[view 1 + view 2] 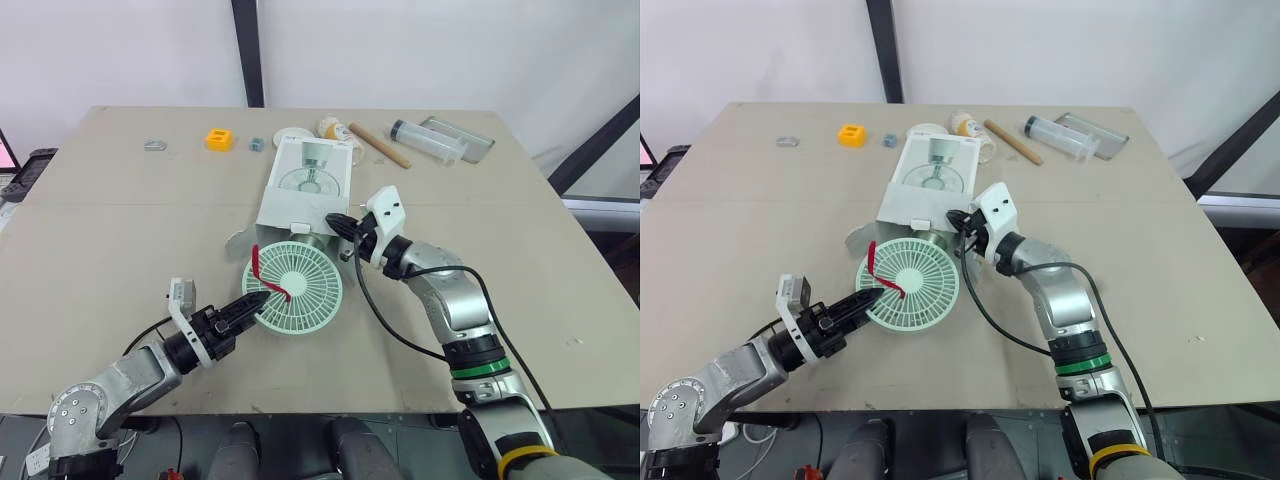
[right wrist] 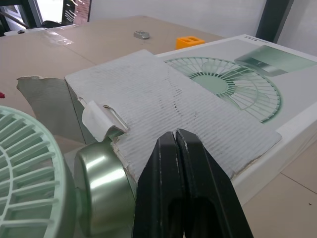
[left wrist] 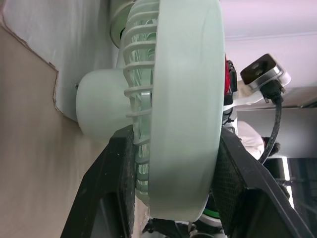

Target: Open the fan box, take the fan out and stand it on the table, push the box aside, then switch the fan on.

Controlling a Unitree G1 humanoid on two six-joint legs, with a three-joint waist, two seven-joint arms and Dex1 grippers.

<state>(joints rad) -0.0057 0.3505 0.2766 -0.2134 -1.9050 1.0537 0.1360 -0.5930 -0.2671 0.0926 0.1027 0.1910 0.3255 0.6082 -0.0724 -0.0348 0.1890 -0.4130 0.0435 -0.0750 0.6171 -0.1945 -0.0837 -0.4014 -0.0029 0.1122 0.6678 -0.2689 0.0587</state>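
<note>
Step in hand: getting fan out of box. Box (image 1: 310,180) lies flat mid-table (image 1: 120,230), open end toward us, flap (image 2: 163,109) torn and raised. Fan (image 1: 293,288) is part-way out: round grille head lies face-up on the table just in front of the box mouth, red strap (image 1: 262,275) across the grille. Base (image 2: 101,183) is not yet clear; in the right wrist view it sits under the flap edge.

Left gripper (image 1: 255,300) is clamped on the fan's rim at the near-left side; in the wrist view its fingers (image 3: 121,163) sit either side of the rim. Right gripper (image 1: 335,222) has its fingers pressed together with nothing between them, tips at the box's open end by the flap. We can't tell if they touch the card.

We judge the task is less than halfway: box open, fan not standing, box not pushed, switch untouched.

Next move, as we read it: L lets go of the fan, R opens, and both move out to the sides. Then tip the fan upright onto its base. Risk: rim grip is narrow, so the head may twist.
</note>
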